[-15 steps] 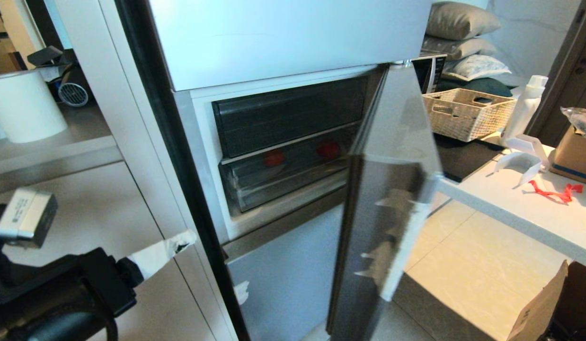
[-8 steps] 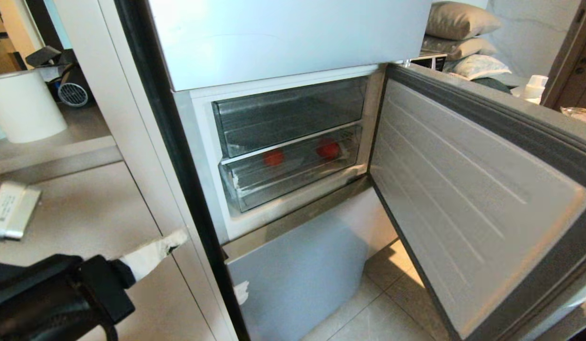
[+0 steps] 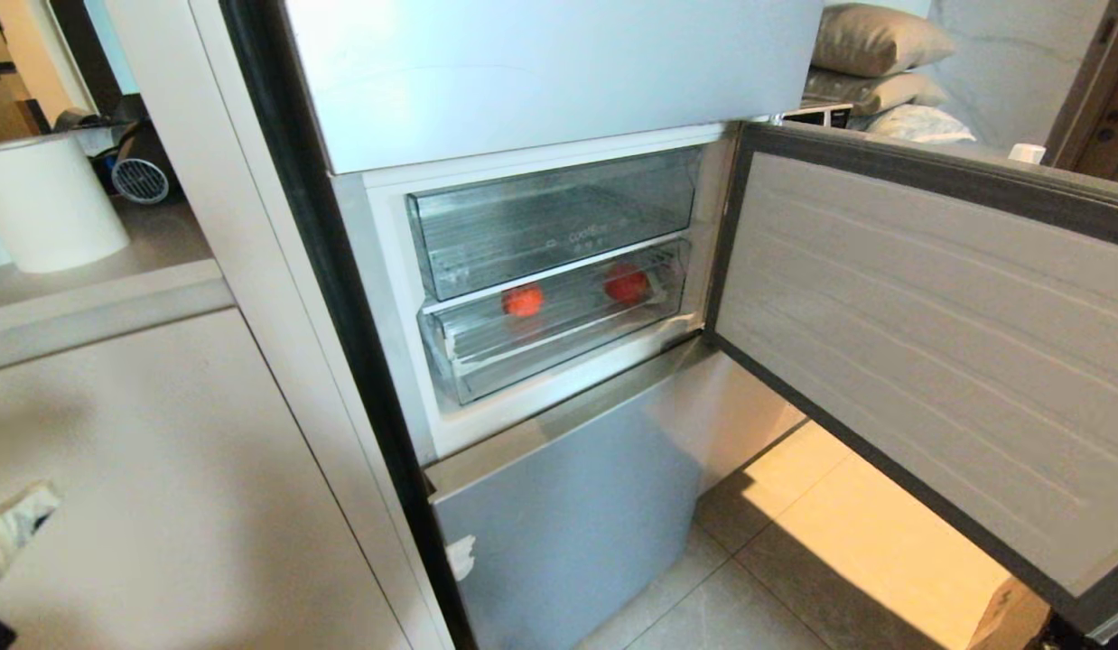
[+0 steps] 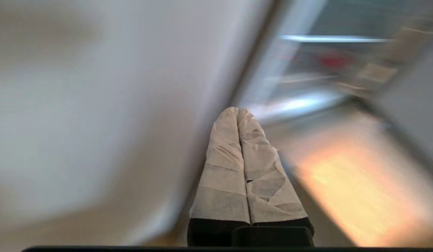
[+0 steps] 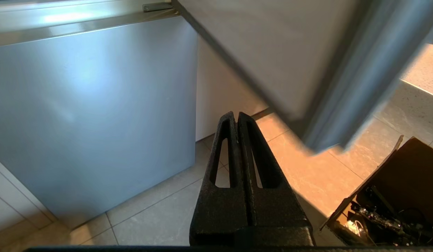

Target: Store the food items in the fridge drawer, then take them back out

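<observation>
With the fridge door (image 3: pixel 929 361) swung wide and both fruits (image 3: pixel 523 300) lying apart in the pushed-in fridge drawer (image 3: pixel 559 348), bring your left pincer (image 4: pixel 238 111) (closed, empty, low beside the cabinet) to the drawer's front lip, opening it first.

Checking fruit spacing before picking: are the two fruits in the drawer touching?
Apart. The head view shows the orange fruit and the red fruit with bare drawer floor between them.

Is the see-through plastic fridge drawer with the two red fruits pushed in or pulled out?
Pushed in. The see-through plastic fridge drawer sits inside the compartment, its front barely proud of the taller clear bin above.
</observation>
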Tool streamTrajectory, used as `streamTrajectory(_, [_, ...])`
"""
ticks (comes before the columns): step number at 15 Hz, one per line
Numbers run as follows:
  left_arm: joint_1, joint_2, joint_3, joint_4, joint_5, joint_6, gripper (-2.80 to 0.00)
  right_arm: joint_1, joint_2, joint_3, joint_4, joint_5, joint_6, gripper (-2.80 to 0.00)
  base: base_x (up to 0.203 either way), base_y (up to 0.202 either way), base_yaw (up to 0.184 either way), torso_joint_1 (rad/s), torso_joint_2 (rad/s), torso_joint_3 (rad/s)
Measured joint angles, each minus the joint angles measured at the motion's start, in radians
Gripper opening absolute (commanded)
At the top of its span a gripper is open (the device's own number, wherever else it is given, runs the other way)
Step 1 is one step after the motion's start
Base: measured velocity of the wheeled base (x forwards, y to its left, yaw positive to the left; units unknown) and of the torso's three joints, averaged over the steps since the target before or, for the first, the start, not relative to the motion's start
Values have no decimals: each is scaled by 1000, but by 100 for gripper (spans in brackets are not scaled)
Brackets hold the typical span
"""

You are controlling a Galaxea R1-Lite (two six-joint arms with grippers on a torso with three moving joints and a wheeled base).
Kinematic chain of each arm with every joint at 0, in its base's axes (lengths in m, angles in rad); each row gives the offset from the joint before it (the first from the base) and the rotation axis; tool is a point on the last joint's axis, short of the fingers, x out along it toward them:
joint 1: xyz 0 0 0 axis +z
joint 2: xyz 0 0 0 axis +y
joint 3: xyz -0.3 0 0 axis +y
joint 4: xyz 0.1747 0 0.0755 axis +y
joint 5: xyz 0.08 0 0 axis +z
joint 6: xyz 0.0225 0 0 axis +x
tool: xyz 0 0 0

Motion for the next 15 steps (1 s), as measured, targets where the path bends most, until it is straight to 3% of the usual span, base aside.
streamTrajectory(2, [72, -94, 84, 75, -17, 94, -280, 0, 0, 0, 0, 0, 0, -280, 0, 0, 0, 0, 0, 0])
streamTrajectory(4, [95, -163, 199, 116, -53, 191, -280, 0, 0, 0, -1, 0, 0, -280, 0, 0, 0, 0, 0, 0])
streamTrajectory(6, [100, -218, 278, 130, -92, 219, -280, 0, 0, 0, 0, 0, 0, -280, 0, 0, 0, 0, 0, 0])
streamTrajectory(8, [101, -289, 305, 156, -145, 242, -280, 0, 0, 0, -1, 0, 0, -280, 0, 0, 0, 0, 0, 0])
streamTrajectory(10, [101, -334, 312, 172, -194, 345, -280, 0, 0, 0, 0, 0, 0, -280, 0, 0, 0, 0, 0, 0])
streamTrajectory(12, [101, -352, 315, 229, -305, 437, -280, 0, 0, 0, 0, 0, 0, -280, 0, 0, 0, 0, 0, 0])
streamTrajectory(13, [96, -357, 314, 292, -363, 442, -280, 0, 0, 0, 0, 0, 1, -280, 0, 0, 0, 0, 0, 0])
streamTrajectory(15, [69, -363, 307, 332, -388, 387, -280, 0, 0, 0, 0, 0, 4, -280, 0, 0, 0, 0, 0, 0])
